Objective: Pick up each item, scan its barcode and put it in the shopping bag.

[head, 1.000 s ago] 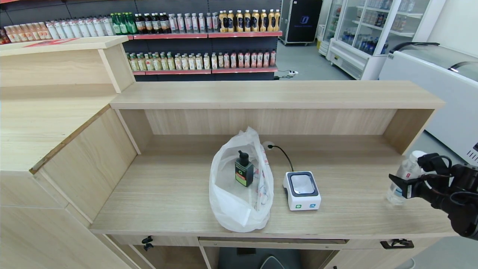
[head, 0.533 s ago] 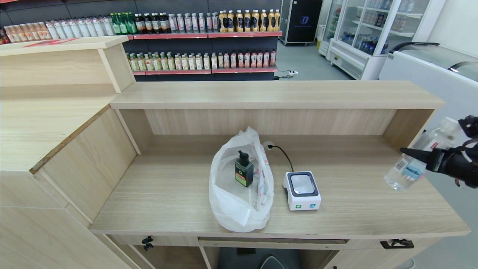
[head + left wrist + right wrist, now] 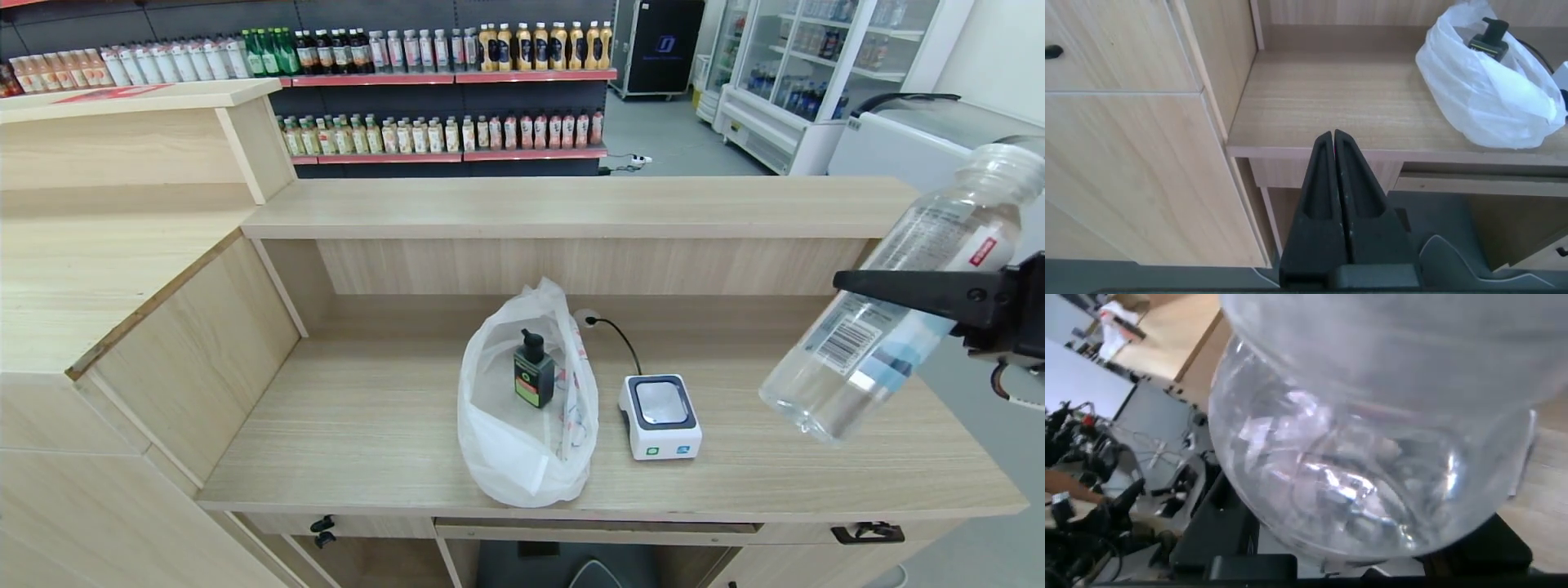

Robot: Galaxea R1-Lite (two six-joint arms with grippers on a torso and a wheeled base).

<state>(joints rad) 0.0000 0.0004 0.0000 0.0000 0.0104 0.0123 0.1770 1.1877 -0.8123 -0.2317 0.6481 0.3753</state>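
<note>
Shopping bag holds one upright dark bottle.

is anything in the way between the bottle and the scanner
Nothing visible. The water bottle, tilted in the right gripper, hangs above and right of the scanner; only bare counter lies between them.

- Bottle: clear, glossy, smooth plastic with a printed label.
- Bag: thin, translucent white plastic, crinkled.
- Scanner: smooth white plastic with a glossy window on top.
- Counter: pale wood grain, matt.
</note>
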